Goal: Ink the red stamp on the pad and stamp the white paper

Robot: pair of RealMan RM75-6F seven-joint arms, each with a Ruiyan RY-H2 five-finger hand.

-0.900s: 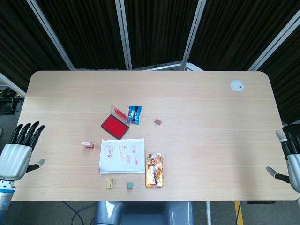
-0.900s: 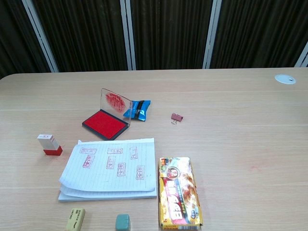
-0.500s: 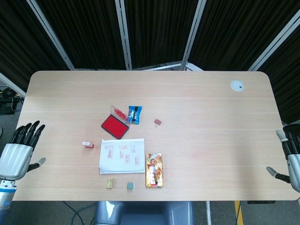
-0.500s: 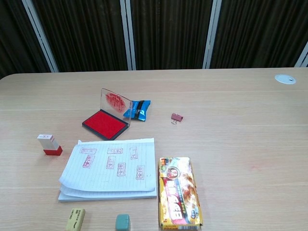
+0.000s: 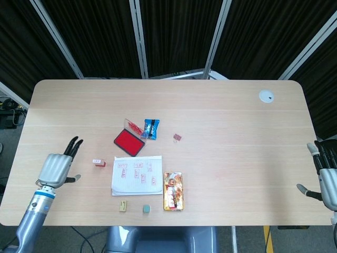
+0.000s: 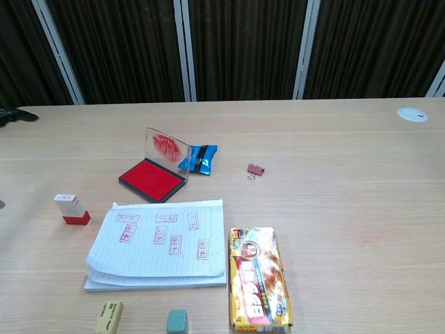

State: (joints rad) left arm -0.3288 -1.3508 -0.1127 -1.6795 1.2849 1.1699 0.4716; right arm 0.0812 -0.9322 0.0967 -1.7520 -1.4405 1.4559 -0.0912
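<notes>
The red stamp (image 5: 98, 163) (image 6: 71, 209) stands upright on the table, left of the white paper pad (image 5: 137, 175) (image 6: 161, 243), which carries several red stamp marks. The ink pad (image 5: 129, 141) (image 6: 151, 178) lies open behind the paper, its clear lid raised. My left hand (image 5: 57, 168) hovers over the table a little left of the stamp, fingers spread, holding nothing; only its fingertips (image 6: 15, 115) show at the chest view's left edge. My right hand (image 5: 326, 178) hangs open off the table's right edge, far from everything.
A blue packet (image 5: 151, 128) lies beside the ink pad, with a small pink binder clip (image 5: 177, 137) to its right. A yellow snack pack (image 5: 173, 191), a beige eraser (image 5: 123, 206) and a grey-green eraser (image 5: 146, 209) sit near the front edge. A white round cap (image 5: 266, 96) lies far right.
My left hand has moved right from off the table's left edge to over the table, close to the red stamp. The right hand has barely shifted. The objects are unmoved.
</notes>
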